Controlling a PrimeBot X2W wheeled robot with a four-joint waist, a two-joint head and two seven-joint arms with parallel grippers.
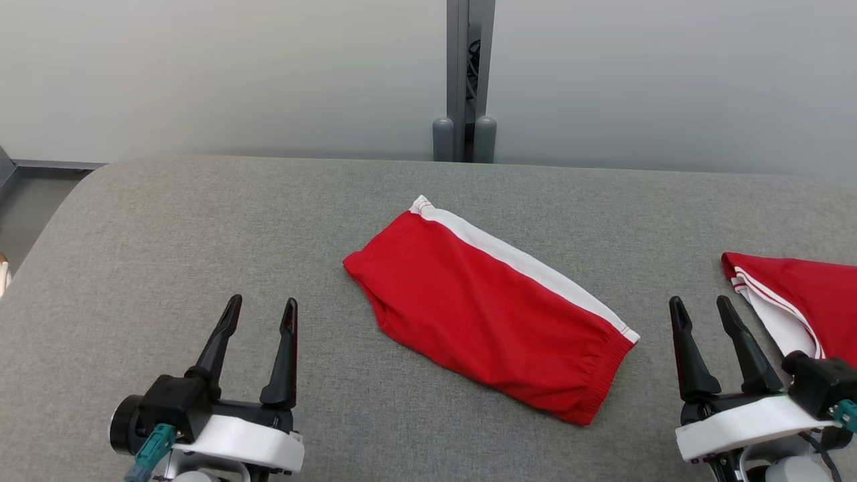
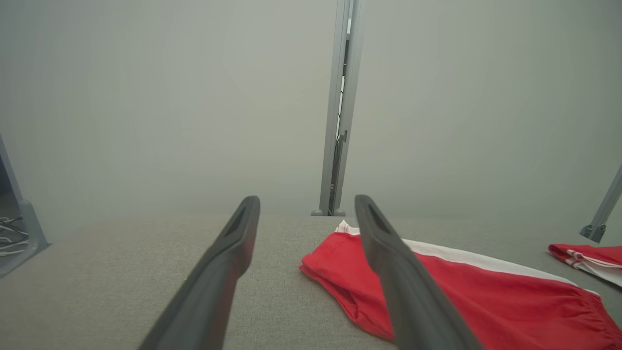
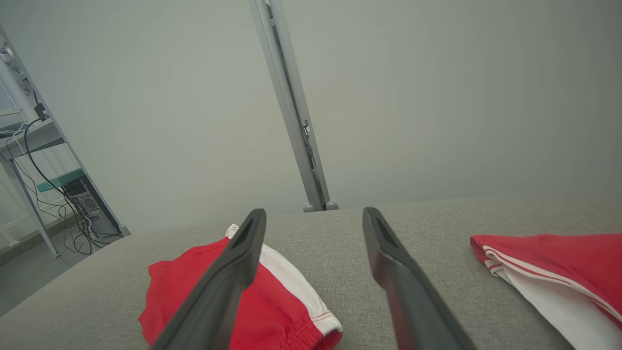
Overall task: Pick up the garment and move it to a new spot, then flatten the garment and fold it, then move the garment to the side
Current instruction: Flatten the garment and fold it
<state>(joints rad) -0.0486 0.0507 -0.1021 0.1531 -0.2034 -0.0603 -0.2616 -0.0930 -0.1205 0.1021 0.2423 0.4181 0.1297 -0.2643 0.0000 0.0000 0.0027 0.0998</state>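
Grey upholstered surface (image 1: 201, 221), pale wall (image 1: 201, 67)

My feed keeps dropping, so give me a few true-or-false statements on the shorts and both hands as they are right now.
1. The left hand holds the red shorts. False: it is open, empty and apart from them.
2. The red shorts lie on the grey table. True.
3. The right hand is open. True.
4. A second red garment lies by the left hand. False: it lies beside the right hand.
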